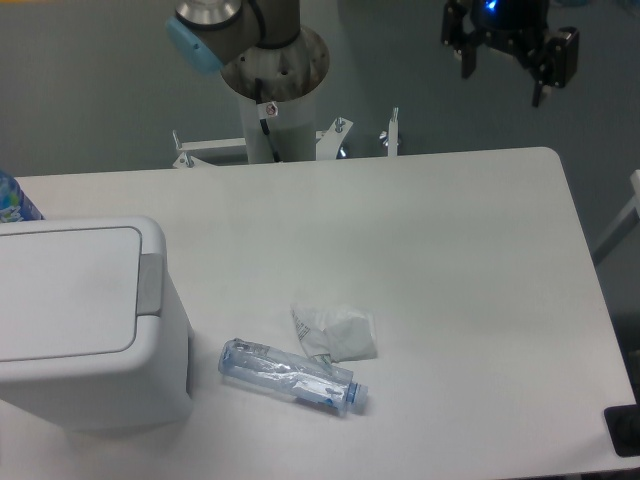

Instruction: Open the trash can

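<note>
The trash can [85, 320] is a large boxy white bin at the table's left front, its flat lid down and a grey push tab [150, 284] on its right rim. My gripper [503, 88] hangs high at the top right, beyond the table's far edge and far from the bin. Its two black fingers are spread apart with nothing between them.
A crushed clear plastic bottle [293, 375] lies on the table right of the bin, with a crumpled white wrapper [335, 332] just behind it. A blue-capped bottle [14, 200] peeks in at the left edge. The arm's base column [275, 100] stands behind the table.
</note>
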Tool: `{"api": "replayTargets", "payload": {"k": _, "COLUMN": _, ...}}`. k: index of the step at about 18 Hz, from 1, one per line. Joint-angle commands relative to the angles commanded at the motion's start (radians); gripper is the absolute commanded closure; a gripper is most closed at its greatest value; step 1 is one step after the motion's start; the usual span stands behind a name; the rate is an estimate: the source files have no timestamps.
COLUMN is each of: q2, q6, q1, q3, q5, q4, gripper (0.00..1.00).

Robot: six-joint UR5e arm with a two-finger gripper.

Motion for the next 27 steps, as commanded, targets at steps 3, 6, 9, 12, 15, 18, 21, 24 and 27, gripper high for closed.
{"api": "replayTargets", "payload": {"k": 3, "q2": -0.005, "q6": -0.028, "q1": 0.005, "q3": 0.009, "q5": -0.04, "q4": 0.017, "gripper": 0.0}}
{"api": "replayTargets", "payload": {"k": 6, "q2": -0.006, "q6": -0.08, "q1": 0.009, "q3": 0.014, "q5": -0.074, "q4": 0.017, "gripper": 0.0}}
{"api": "replayTargets", "payload": {"k": 9, "q2": -0.008, "q6": -0.15, "q1": 0.006, "q3": 0.009, "q5": -0.074, "q4": 0.02, "gripper": 0.0}}
{"api": "replayTargets", "payload": {"k": 12, "q2": -0.008, "q6": -0.198, "q1": 0.005, "q3": 0.008, "q5": -0.075, "q4": 0.02, "gripper": 0.0}}
{"api": "replayTargets", "payload": {"k": 15, "q2": -0.006, "q6": -0.262, "q1": 0.003, "q3": 0.006, "q5": -0.104, "q4": 0.021, "gripper": 0.0}}
{"api": "replayTargets", "payload": {"k": 18, "q2": -0.002, "q6": -0.293, "q1": -0.003, "q3": 0.002, "q5": -0.114, "q4": 0.029, "gripper": 0.0}}
{"api": "replayTargets", "payload": {"k": 21, "q2": 0.0, "q6": -0.32, "q1": -0.038, "q3": 0.003, "q5": -0.121, "q4": 0.031, "gripper": 0.0}}
{"api": "replayTargets", "payload": {"k": 24, "q2": -0.005, "q6": -0.518, "q1": -0.089, "q3": 0.003, "q5": -0.155, "q4": 0.046, "gripper": 0.0}}
{"api": "replayTargets", "payload": {"k": 27, "q2": -0.008, "q6": -0.681, "q1": -0.115, "q3": -0.008, "q5": -0.296, "q4": 0.09, "gripper": 0.0}}
